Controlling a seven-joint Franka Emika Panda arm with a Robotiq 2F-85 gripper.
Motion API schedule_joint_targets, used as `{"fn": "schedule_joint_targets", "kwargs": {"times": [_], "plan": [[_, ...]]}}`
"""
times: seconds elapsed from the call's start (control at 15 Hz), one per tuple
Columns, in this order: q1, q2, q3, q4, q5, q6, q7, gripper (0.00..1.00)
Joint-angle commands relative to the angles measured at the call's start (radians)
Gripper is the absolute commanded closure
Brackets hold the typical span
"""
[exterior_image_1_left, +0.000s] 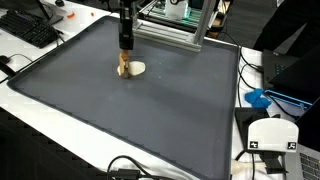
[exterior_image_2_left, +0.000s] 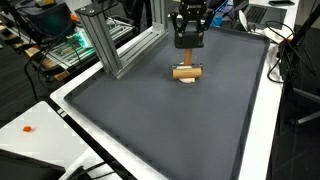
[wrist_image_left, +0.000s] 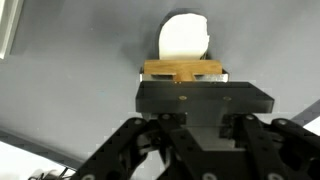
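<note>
We are holding the hand (exterior_image_2_left: 187, 56) straight over the wooden roller (exterior_image_2_left: 186, 71), upper middle of an exterior view, on the worktop (exterior_image_2_left: 150, 125); gripping, not released. In the wrist view the roller is lying flat, long axis running left to right, a white lump (wrist_image_left: 185, 35) just above it. We are judging that it is already gripped by its handle.

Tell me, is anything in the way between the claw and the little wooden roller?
No, nothing visible is. The claw hangs right over the wooden roller on the gray mat. The white round thing lies under the roller, showing on its far side in the wrist view, not between them.
</note>
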Motion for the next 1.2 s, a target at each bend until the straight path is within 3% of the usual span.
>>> {"fn": "schedule_joint_targets", "kwargs": {"times": [0.0,0.53,1.13], "plan": [[-0.003,0.017,0.012,-0.022,0.067,-0.028,-0.074,0.78],[-0.003,0.014,0.022,-0.001,0.176,-0.124,-0.201,0.78],[0.000,0.017,0.036,0.023,0.255,-0.234,-0.260,0.78]]}}
